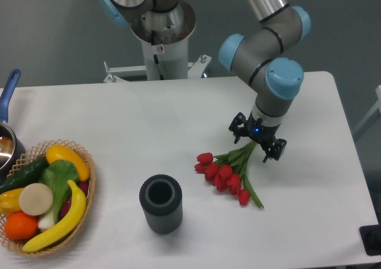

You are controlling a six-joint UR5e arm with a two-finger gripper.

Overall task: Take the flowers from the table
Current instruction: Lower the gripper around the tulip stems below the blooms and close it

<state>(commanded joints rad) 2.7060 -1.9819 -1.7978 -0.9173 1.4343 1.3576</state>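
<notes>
The flowers (226,172), a bunch of red tulips with green stems, lie flat on the white table (149,120), heads toward the lower left and stems running up to the right. My gripper (257,145) is directly over the upper stem end, with its two dark fingers (239,132) spread to either side of the stems. The jaws stand open and the stems lie below them, not clamped. The gripper body hides the band and the stem tips.
A dark ribbed cylinder cup (160,203) stands upright left of the tulips. A woven basket (83,188) of fruit and vegetables sits at the front left, and a blue-handled pot (7,139) is at the left edge. The arm's base (159,49) rises behind the table.
</notes>
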